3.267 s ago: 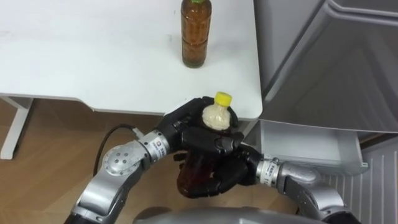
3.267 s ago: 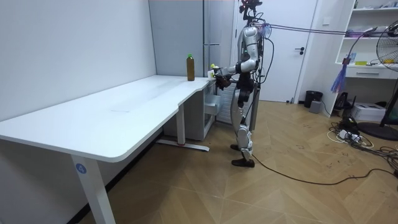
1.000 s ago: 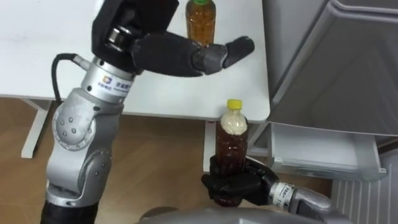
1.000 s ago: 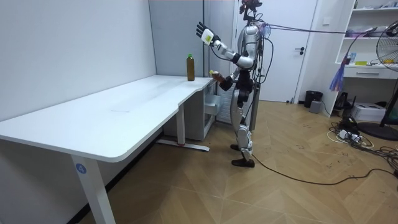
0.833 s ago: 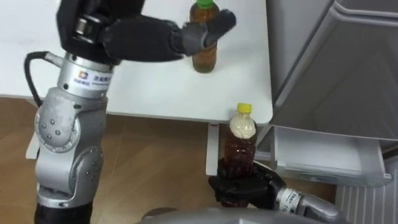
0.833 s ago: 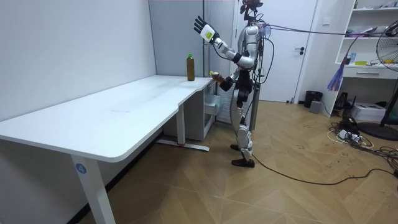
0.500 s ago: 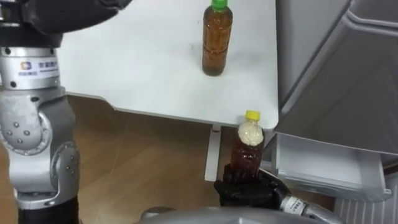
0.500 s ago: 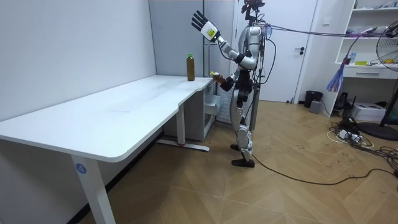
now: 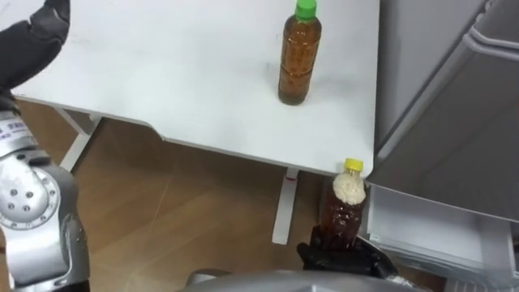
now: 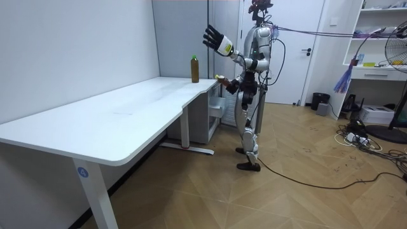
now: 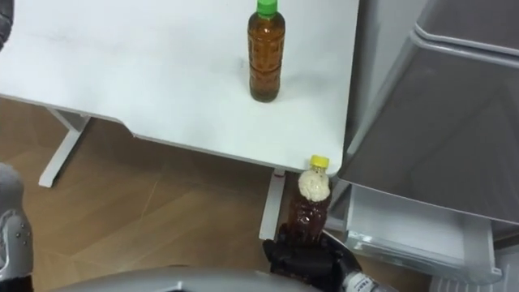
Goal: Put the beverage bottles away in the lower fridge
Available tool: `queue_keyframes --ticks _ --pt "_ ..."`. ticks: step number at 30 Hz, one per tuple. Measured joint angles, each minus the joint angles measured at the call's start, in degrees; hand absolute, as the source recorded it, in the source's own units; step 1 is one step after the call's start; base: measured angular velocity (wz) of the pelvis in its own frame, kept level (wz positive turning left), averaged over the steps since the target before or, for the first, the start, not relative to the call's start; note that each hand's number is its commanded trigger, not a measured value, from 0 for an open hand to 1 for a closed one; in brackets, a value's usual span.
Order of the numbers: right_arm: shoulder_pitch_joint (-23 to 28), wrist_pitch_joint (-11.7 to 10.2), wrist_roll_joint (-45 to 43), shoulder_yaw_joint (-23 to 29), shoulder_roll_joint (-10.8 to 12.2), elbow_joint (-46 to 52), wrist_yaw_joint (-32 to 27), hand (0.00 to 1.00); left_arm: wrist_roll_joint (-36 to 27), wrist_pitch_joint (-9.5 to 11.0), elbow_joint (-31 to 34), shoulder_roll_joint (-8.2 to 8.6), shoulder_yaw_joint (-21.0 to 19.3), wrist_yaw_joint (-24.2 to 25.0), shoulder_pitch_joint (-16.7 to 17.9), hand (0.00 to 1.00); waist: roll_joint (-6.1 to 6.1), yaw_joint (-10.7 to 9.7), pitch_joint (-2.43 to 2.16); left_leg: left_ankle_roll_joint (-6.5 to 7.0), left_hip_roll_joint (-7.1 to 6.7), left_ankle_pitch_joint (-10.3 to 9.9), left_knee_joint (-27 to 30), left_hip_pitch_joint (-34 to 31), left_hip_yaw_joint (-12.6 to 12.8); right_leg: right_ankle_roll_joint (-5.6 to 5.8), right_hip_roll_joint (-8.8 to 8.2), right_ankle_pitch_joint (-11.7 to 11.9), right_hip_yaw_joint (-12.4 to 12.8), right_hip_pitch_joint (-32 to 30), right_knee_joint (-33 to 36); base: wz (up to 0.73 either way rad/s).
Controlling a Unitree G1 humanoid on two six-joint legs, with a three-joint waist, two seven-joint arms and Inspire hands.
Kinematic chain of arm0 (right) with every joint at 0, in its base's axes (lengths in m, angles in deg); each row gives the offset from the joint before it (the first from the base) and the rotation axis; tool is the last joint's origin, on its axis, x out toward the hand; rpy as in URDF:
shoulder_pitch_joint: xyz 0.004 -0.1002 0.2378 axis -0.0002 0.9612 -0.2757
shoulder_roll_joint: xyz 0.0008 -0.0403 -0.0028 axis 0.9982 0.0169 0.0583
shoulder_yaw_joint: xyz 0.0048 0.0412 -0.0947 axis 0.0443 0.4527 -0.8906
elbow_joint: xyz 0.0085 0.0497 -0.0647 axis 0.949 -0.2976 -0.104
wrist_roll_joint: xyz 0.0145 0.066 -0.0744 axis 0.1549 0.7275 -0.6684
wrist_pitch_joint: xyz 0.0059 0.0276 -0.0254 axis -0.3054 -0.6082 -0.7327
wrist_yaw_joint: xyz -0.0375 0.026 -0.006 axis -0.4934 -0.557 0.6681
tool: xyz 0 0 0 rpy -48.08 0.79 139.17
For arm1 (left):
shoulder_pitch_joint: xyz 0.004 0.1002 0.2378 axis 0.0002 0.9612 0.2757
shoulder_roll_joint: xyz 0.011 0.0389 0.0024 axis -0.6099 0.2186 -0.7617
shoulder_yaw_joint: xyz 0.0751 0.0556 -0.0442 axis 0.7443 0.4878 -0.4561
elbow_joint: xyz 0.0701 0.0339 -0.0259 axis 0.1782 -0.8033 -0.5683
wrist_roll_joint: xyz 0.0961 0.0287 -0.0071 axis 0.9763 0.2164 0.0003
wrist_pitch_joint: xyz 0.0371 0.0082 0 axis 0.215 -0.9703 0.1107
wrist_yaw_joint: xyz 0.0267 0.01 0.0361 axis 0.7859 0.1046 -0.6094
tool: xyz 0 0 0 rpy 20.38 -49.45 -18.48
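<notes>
A dark drink bottle with a yellow cap (image 9: pixel 344 212) leans toward the table in my right hand (image 9: pixel 345 261), whose fingers are curled round its base, low in front of me just off the table's corner. A second bottle of brown tea with a green cap (image 9: pixel 297 55) stands on the white table (image 9: pixel 162 73) near its right edge. My left hand (image 10: pixel 213 36) is raised high above the table with its fingers spread and nothing in it; its dark thumb shows at the upper left of the left eye view.
The grey fridge (image 9: pixel 454 122) stands right of the table, with a white drawer (image 9: pixel 430 235) pulled out at its foot. I stand on wooden floor (image 9: pixel 203 211) at the table's end beside the fridge. A table leg (image 9: pixel 282 207) stands under the corner.
My left arm has swung up and out to the left, away from the green-capped bottle. The right hand keeps its hold on the yellow-capped bottle. The eye views have shifted.
</notes>
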Motion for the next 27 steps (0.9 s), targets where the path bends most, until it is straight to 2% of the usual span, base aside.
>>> queue_keyframes --ticks 2,4,7,13,15,18,20,22,24,27 --pt "0.0 -0.1 -0.1 0.4 0.3 -0.8 -0.6 1.0 -0.2 0.0 -2.9 0.01 -1.0 -2.5 1.0 0.0 -0.58 0.0 0.13 0.0 0.04 0.0 0.2 -0.1 0.0 0.0 0.03 0.0 0.0 -0.2 -0.1 0.0" --pt "0.0 0.0 -0.2 0.5 0.4 -1.2 -1.1 1.0 -0.7 0.0 -5.3 0.01 -1.5 -3.8 2.1 0.0 -0.91 0.0 0.01 0.0 -0.04 0.0 0.1 -0.2 0.1 -0.01 0.06 0.0 0.2 -0.1 -0.5 -0.04" --pt "0.4 0.1 0.0 0.8 0.4 -1.1 -2.0 1.0 -5.1 -0.1 -10.1 0.0 -1.5 -5.1 2.5 0.0 -1.12 0.0 -0.02 0.01 -0.09 0.0 -0.1 -0.1 0.1 -0.01 0.01 0.0 0.3 0.0 -0.6 0.0" --pt "0.4 0.1 -0.2 1.0 0.9 -1.1 -3.2 1.0 -7.1 -0.9 -21.4 0.51 1.1 -8.2 4.7 0.0 -1.46 -0.5 -0.16 0.01 0.05 0.0 -0.2 0.2 0.2 -0.02 0.26 0.0 0.9 0.1 -0.6 -0.02" --pt "0.3 0.1 0.0 1.0 0.9 -1.3 -3.3 1.0 -7.7 -0.9 -26.6 0.39 2.3 -8.2 5.1 0.0 -1.4 -0.8 -0.11 0.0 0.07 0.0 -0.6 1.1 0.4 -0.02 0.36 0.0 1.1 0.7 -0.7 -0.06" --pt "-0.4 0.1 0.6 1.4 1.4 -2.7 -5.3 1.0 -11.7 -1.0 -34.8 0.33 4.6 -8.1 6.2 0.0 -1.62 -1.5 -0.05 -0.03 0.09 0.0 -1.2 1.5 0.9 -0.03 0.47 0.0 1.6 0.7 -0.7 -0.09" --pt "-0.9 0.3 2.8 2.1 1.9 -4.6 -6.4 1.0 -14.2 -2.0 -40.0 0.35 5.9 -7.8 6.4 0.0 -2.14 -1.8 -0.09 -0.02 0.04 0.0 -1.2 1.3 0.9 -0.06 0.47 0.0 1.7 0.5 -0.8 -0.02" --pt "-1.0 1.2 4.9 2.1 1.9 -4.9 -7.6 1.0 -16.4 -2.3 -43.2 0.15 6.7 -7.5 6.6 0.0 -2.41 -2.0 -0.07 -0.02 0.03 0.0 -1.2 1.4 1.1 -0.06 0.46 0.0 1.7 0.6 -0.8 -0.02" --pt "-0.7 1.3 7.0 2.1 1.8 -5.4 -8.5 1.0 -18.3 -2.6 -46.0 0.16 7.4 -6.8 7.4 0.0 -2.38 -2.0 -0.08 -0.01 0.11 0.0 -1.3 1.9 1.7 -0.06 0.52 0.0 2.1 0.7 -0.8 -0.1" --pt "-1.4 1.3 11.9 2.5 1.8 -8.5 -9.5 1.0 -20.9 -4.4 -51.2 0.14 8.2 -4.4 8.7 0.0 -2.29 -2.6 -0.09 -0.01 0.2 0.0 -1.6 2.0 2.2 -0.05 0.67 0.0 2.8 0.6 -0.8 -0.09"
